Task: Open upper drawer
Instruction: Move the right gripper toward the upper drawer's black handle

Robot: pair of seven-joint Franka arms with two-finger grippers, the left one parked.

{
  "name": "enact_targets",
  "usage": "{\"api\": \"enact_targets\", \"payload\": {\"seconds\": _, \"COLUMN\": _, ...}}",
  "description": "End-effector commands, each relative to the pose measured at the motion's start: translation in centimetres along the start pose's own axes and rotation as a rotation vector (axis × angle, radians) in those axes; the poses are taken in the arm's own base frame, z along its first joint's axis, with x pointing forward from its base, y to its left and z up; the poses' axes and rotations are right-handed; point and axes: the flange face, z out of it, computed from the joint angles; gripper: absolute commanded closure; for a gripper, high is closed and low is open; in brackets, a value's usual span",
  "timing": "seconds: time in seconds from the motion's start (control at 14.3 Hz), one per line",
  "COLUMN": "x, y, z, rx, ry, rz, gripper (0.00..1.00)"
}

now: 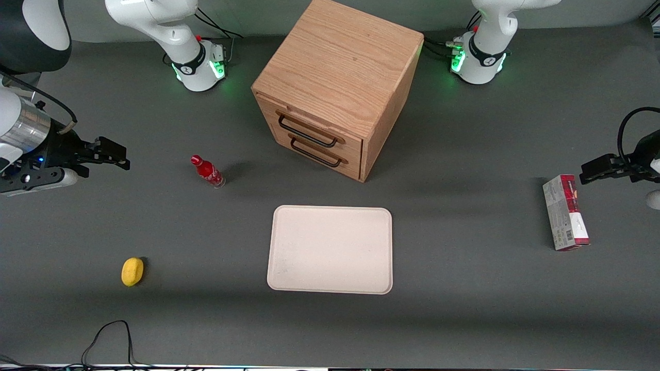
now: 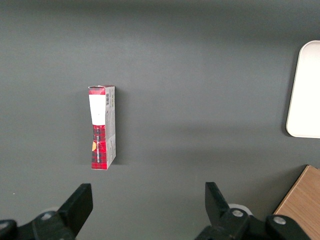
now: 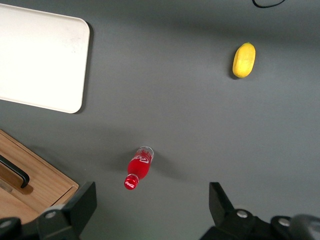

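Observation:
The oak cabinet (image 1: 337,67) stands at the middle of the table, with its two drawers facing the working arm's end and the front camera. The upper drawer (image 1: 289,114) is closed, its long black bar handle (image 1: 308,132) just above the lower drawer's matching handle (image 1: 315,154). My gripper (image 1: 124,157) hovers above the table toward the working arm's end, well away from the cabinet, open and holding nothing. In the right wrist view the gripper (image 3: 151,200) frames the red bottle, with the cabinet corner (image 3: 40,182) and a black handle end (image 3: 15,172) beside one finger (image 3: 82,202).
A red bottle (image 1: 207,171) stands between my gripper and the cabinet. A white tray (image 1: 330,249) lies nearer the camera than the cabinet. A yellow lemon (image 1: 132,271) lies near the front, and a red carton (image 1: 565,211) toward the parked arm's end.

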Motion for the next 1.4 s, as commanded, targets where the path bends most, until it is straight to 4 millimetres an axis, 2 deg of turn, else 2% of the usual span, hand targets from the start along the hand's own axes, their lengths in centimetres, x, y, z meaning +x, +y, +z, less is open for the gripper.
{"api": "enact_targets", "payload": {"seconds": 0.0, "x": 0.1, "y": 0.1, "z": -0.2, "rx": -0.010, "ry": -0.033, "rz": 0.003, "gripper": 0.00}}
{"api": "enact_targets", "payload": {"seconds": 0.28, "x": 0.6, "y": -0.4, "z": -0.7, "rx": -0.021, "ry": -0.030, "rz": -0.030, "gripper": 0.00}}
{"api": "enact_targets", "payload": {"seconds": 0.56, "x": 1.9, "y": -0.9, "z": 1.4, "rx": -0.012, "ry": -0.065, "rz": 0.023, "gripper": 0.00}}
{"api": "enact_targets", "payload": {"seconds": 0.77, "x": 2.3, "y": -3.3, "z": 1.4, "rx": -0.015, "ry": -0.063, "rz": -0.010, "gripper": 0.00}}
{"api": "enact_targets", "payload": {"seconds": 0.84, "x": 2.4, "y": -3.7, "z": 0.8, "rx": -0.010, "ry": -0.059, "rz": -0.016, "gripper": 0.00}}
{"api": "enact_targets", "payload": {"seconds": 1.05, "x": 3.4, "y": -4.9, "z": 2.5, "rx": 0.030, "ry": -0.089, "rz": -0.023, "gripper": 0.00}}
{"api": "enact_targets", "payload": {"seconds": 1.19, "x": 4.2, "y": -7.2, "z": 2.3, "rx": 0.025, "ry": -0.077, "rz": -0.014, "gripper": 0.00}}
{"api": "enact_targets", "payload": {"seconds": 1.26, "x": 4.8, "y": -8.0, "z": 2.8, "rx": 0.022, "ry": -0.080, "rz": 0.024, "gripper": 0.00}}
{"api": "enact_targets", "payload": {"seconds": 1.33, "x": 5.2, "y": -9.8, "z": 3.5, "rx": 0.017, "ry": -0.090, "rz": 0.049, "gripper": 0.00}}
